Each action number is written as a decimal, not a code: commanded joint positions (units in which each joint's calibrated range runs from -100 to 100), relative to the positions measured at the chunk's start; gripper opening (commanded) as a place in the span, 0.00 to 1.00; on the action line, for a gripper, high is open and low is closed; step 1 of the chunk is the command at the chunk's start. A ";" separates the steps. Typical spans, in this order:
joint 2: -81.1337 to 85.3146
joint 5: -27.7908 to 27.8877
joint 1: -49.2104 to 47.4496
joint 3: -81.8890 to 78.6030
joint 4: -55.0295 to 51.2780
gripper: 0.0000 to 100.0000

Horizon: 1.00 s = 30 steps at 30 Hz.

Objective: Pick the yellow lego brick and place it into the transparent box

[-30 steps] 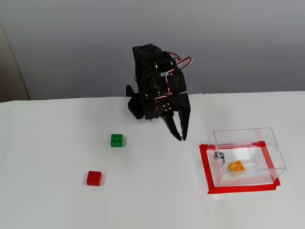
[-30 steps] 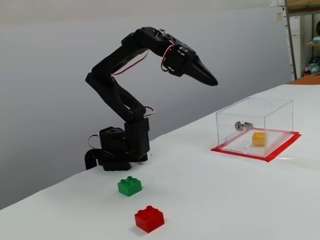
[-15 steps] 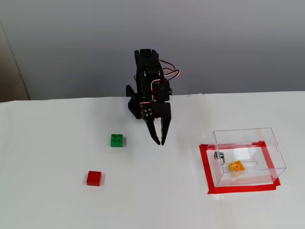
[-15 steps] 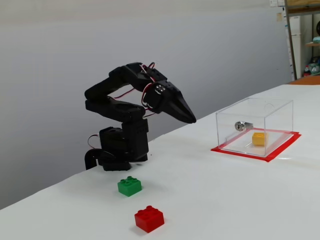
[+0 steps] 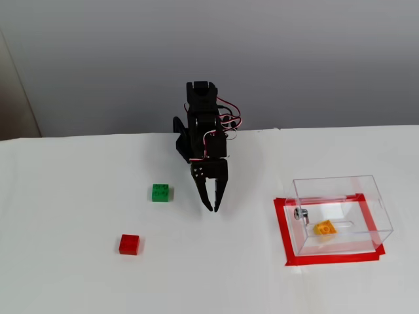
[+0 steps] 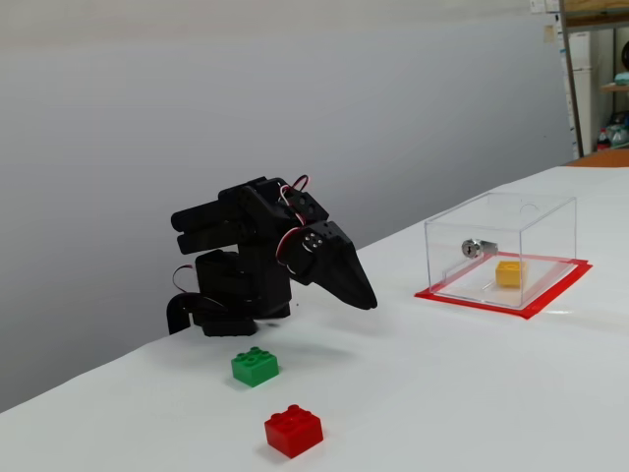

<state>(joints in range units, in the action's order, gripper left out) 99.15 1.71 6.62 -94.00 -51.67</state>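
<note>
Over the last second the arm has been folded down and drawn back toward its base: the gripper (image 5: 213, 207), which was raised and reaching toward the right side of the higher fixed view, is now seen lowered close to the desk (image 5: 78, 288), directly in front of the base and well apart from the transparent box (image 5: 375, 196). Its fingers are brought together to a point and nothing is carried between them; the same closed, empty state is seen in the lower fixed view (image 6: 366, 300). The yellow lego brick (image 5: 325, 228) is found lying on the floor of the box, just beside the small metal knob (image 5: 299, 213), and in the lower fixed view it (image 6: 509, 272) is seen through the clear wall (image 6: 550, 211), resting inside the red tape outline (image 6: 536, 305) on which the box stands. From this it is judged that the placing has already been accomplished and that the arm is being returned to a rest pose, so nothing of the task appears to be left. The green brick (image 5: 160, 192) and the red brick (image 5: 129, 244) are left on the desk to the left of the gripper in the higher view, apart from each other and not touched by it.
</note>
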 commanded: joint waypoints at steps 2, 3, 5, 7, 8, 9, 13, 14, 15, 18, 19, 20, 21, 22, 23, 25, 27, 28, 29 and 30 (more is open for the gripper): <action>0.59 0.17 0.36 -1.93 0.84 0.02; 0.59 0.17 0.36 -1.93 0.84 0.02; 0.59 0.17 0.36 -2.02 0.32 0.02; 0.59 0.22 0.36 -2.66 0.06 0.02; 0.59 0.22 0.36 -3.29 0.15 0.02; 0.59 0.22 0.44 -4.01 0.15 0.02; 0.59 0.22 0.44 -5.19 0.23 0.02; 0.59 0.22 0.44 -5.19 0.32 0.02; 0.59 0.22 0.44 -5.19 0.32 0.02; 0.59 0.22 0.44 -5.19 0.32 0.02; 0.59 0.22 0.44 -5.19 0.32 0.02; 0.59 0.22 0.44 -5.19 0.32 0.02; 0.59 0.22 0.44 -5.19 0.32 0.02; 0.59 0.22 0.44 -5.19 0.32 0.02; 0.59 0.22 0.44 -5.19 0.32 0.02; 0.59 0.22 0.44 -5.19 0.32 0.02; 0.59 0.22 0.44 -5.19 0.32 0.02; 0.59 0.22 0.44 -5.19 0.32 0.02; 0.59 0.22 0.44 -5.28 0.41 0.02; 0.59 0.22 0.44 -5.28 0.50 0.02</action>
<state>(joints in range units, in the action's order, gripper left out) 99.24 1.71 6.62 -98.41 -51.67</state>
